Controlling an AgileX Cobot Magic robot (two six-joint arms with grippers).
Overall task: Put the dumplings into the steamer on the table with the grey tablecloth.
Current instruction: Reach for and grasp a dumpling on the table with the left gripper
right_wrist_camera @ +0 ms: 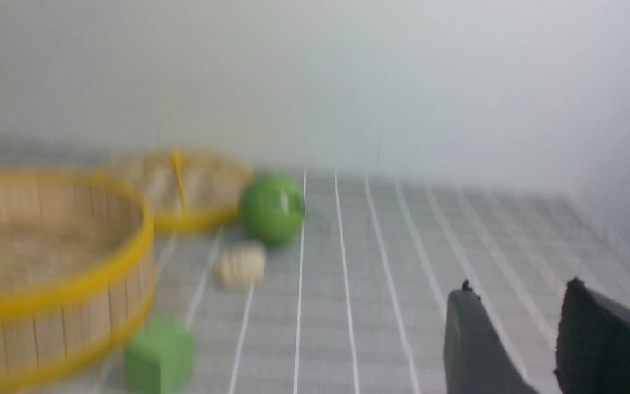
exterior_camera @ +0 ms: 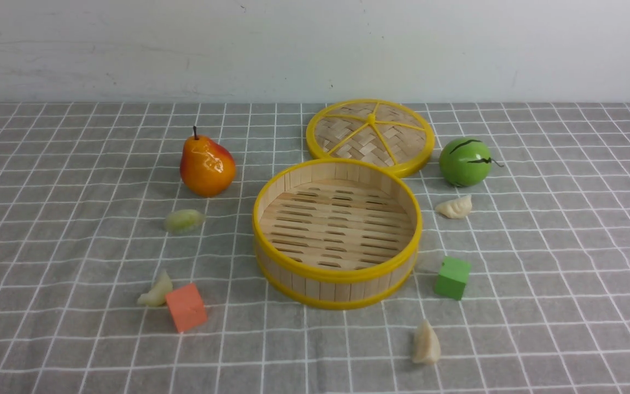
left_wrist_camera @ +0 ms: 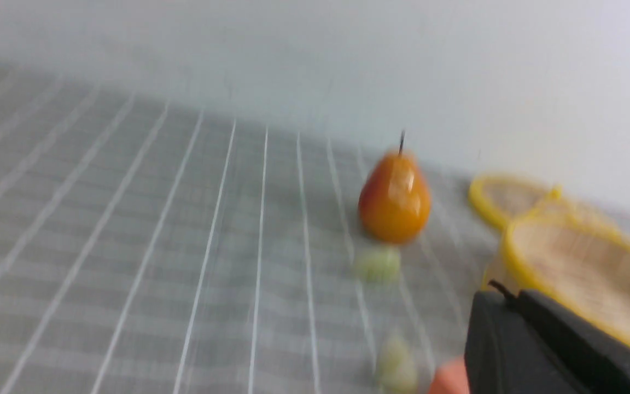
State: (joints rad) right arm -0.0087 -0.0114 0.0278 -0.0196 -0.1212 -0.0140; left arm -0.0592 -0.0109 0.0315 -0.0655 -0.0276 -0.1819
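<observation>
In the front view, I'm seeing a cream dumpling (exterior_camera: 427, 343) lying nearest me, right of centre on the table's grey tablecloth (exterior_camera: 337, 350). Farther on, a pale green dumpling (exterior_camera: 157, 290) is resting just beside the orange cube (exterior_camera: 186, 307), and the green cube (exterior_camera: 452, 278) is sitting right of the steamer (exterior_camera: 338, 284) — its slatted floor showing bare. Beyond, a greenish dumpling (exterior_camera: 184, 220) is lying near the pear (exterior_camera: 207, 166), a cream one (exterior_camera: 455, 207) near the green fruit (exterior_camera: 465, 162); the woven lid (exterior_camera: 371, 134) is lying behind the steamer. On the wrist views, my left jaws (left_wrist_camera: 503, 293) are pressing together, while my right jaws (right_wrist_camera: 520, 287) are standing spread — nothing between them.
</observation>
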